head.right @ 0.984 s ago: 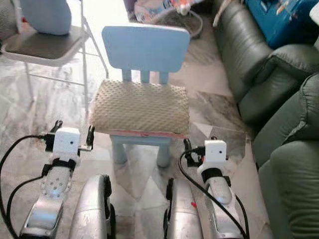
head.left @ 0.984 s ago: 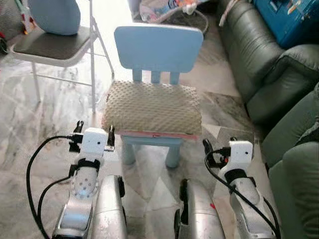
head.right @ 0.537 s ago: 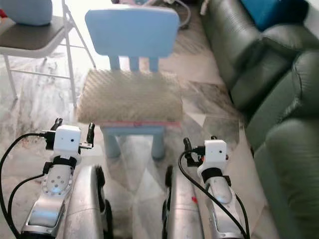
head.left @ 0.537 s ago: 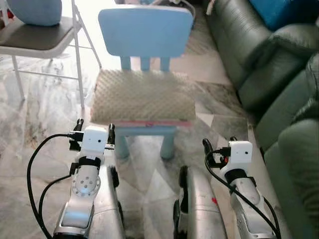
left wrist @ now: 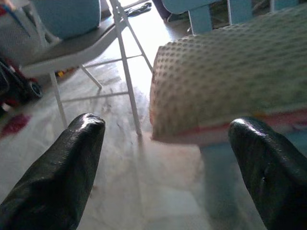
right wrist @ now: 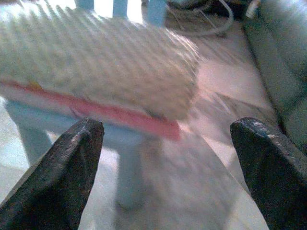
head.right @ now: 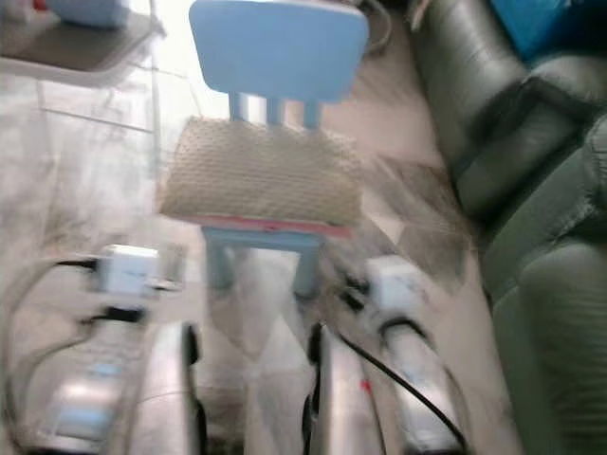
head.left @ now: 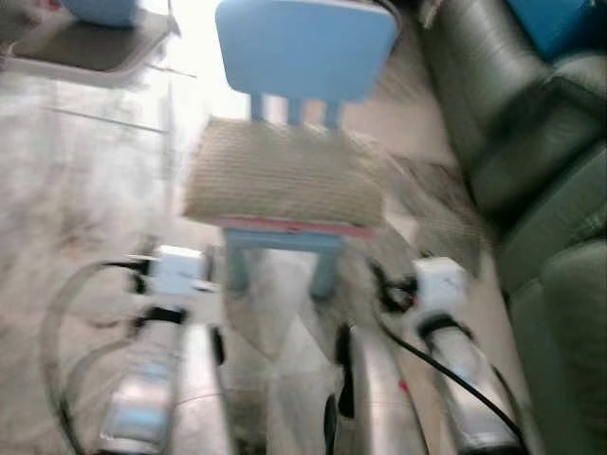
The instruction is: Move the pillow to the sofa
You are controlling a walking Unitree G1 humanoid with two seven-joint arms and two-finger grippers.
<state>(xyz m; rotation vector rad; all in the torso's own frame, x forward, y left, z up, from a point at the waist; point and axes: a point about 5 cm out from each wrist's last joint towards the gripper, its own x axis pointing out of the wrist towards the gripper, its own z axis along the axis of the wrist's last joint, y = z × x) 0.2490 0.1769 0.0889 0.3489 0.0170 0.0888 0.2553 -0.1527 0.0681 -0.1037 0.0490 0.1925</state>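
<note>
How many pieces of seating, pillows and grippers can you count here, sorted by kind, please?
Chairs: 2, the small blue chair and the grey folding chair.
Sofas: 1, the dark green sofa.
Pillows: 2, the beige dotted pillow on the blue chair and the light-blue one on the folding chair.
Grippers: 2, left gripper and right gripper, both open near the pillow.
Total: 7.

Both head views smeared by motion blur. Left gripper (head.left: 175,275) and right gripper (head.left: 432,284) blurred there but still recognisable. Dimpled beige pillow (head.left: 285,175) hiding the seat of the small light-blue plastic chair (head.left: 303,47). Grey folding chair (head.left: 85,43) far left and dark green leather sofa (head.left: 531,142) at right cut off by the edges.
</note>
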